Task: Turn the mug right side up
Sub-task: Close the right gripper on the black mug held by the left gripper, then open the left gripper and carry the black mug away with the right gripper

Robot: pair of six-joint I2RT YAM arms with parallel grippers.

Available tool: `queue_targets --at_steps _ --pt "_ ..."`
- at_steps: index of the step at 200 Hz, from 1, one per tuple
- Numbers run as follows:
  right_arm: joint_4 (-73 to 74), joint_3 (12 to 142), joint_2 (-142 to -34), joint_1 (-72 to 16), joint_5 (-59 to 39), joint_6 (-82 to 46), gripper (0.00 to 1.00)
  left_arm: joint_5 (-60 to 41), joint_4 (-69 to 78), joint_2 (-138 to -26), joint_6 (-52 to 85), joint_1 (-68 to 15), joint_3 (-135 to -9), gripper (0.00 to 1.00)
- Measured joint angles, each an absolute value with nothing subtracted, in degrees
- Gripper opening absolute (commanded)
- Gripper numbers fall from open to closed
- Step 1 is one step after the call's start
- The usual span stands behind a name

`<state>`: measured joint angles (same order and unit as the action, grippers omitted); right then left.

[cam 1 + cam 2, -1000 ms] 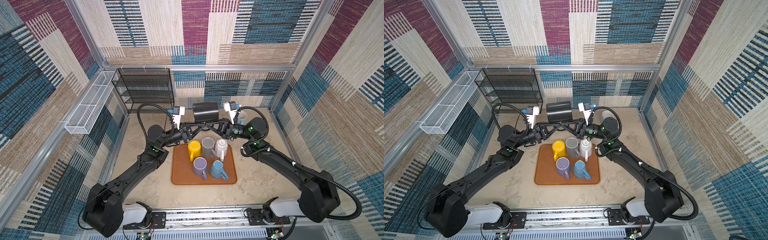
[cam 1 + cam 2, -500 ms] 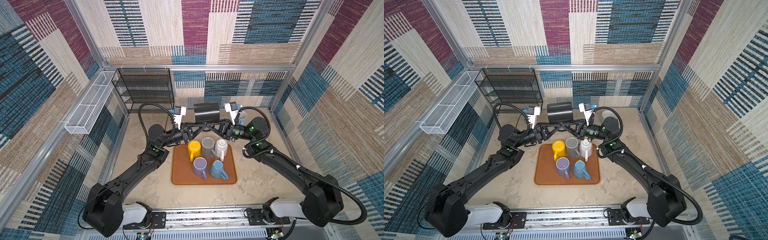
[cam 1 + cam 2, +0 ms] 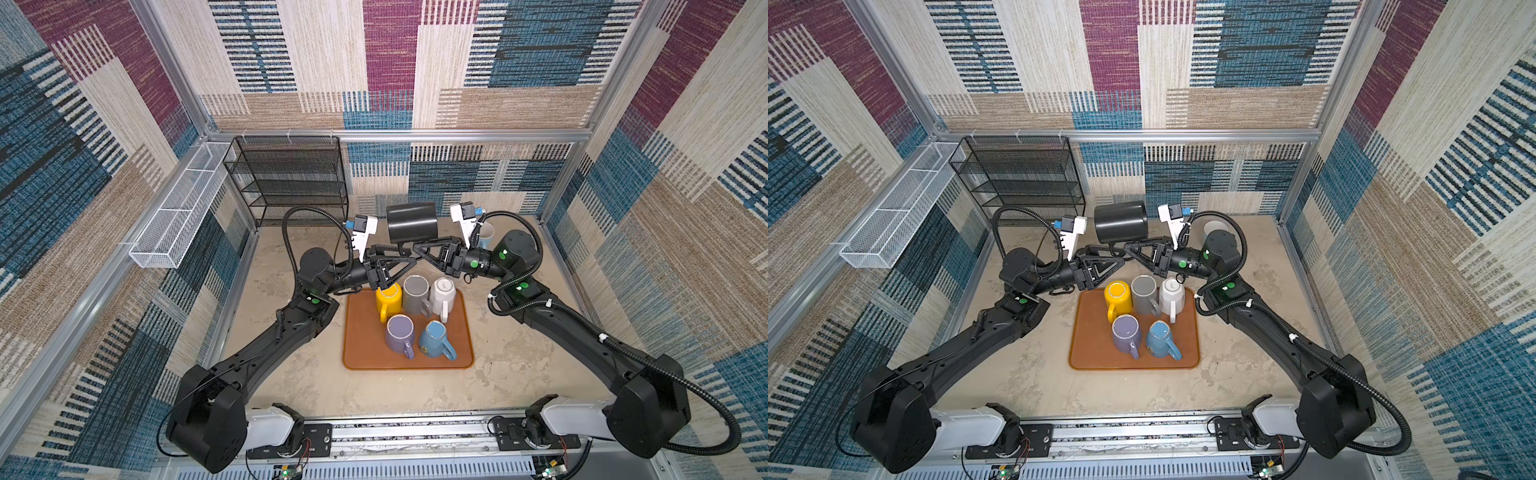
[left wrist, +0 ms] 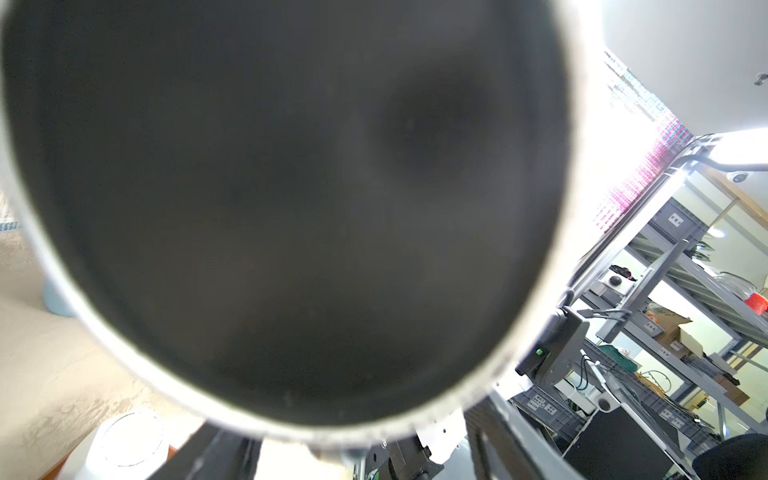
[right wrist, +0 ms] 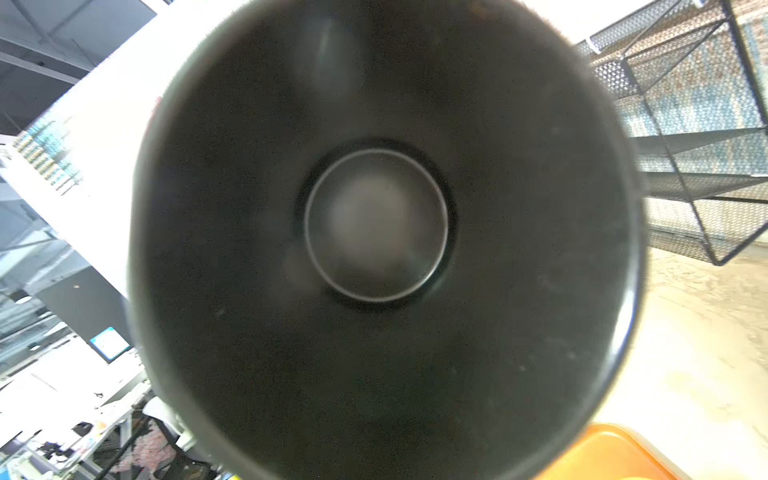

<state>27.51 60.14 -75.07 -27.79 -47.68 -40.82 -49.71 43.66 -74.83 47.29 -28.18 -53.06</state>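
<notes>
A black mug (image 3: 411,222) (image 3: 1120,226) hangs on its side in the air above the back of the tray, in both top views. Its handle (image 3: 401,249) points down. My right gripper (image 3: 415,248) (image 3: 1127,248) is shut on that handle from the right. My left gripper (image 3: 411,261) (image 3: 1121,262) sits just below and left of the handle with its jaws spread and nothing in them. The mug's base (image 4: 291,199) fills the left wrist view, with both left fingers at the bottom edge. The right wrist view looks into the mug's mouth (image 5: 376,224), and my right jaws are hidden there.
An orange-brown tray (image 3: 461,357) carries yellow (image 3: 388,299), grey (image 3: 415,293), white (image 3: 442,293), purple (image 3: 399,332) and blue (image 3: 434,338) mugs. A pale cup (image 3: 485,235) stands behind the right arm. A black wire rack (image 3: 291,183) and a white mesh basket (image 3: 178,212) are at the back left.
My left gripper's jaws have opened and let go of the black mug. The right gripper keeps its hold, and the mug has hardly moved.
</notes>
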Motion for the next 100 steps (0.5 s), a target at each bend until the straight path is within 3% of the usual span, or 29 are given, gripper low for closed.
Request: queue_targets --at_steps 100 --pt "14.57 64.88 -73.97 -25.54 -43.0 -32.97 0.0 -45.12 32.91 -68.9 39.97 -27.97 -51.53 0.75"
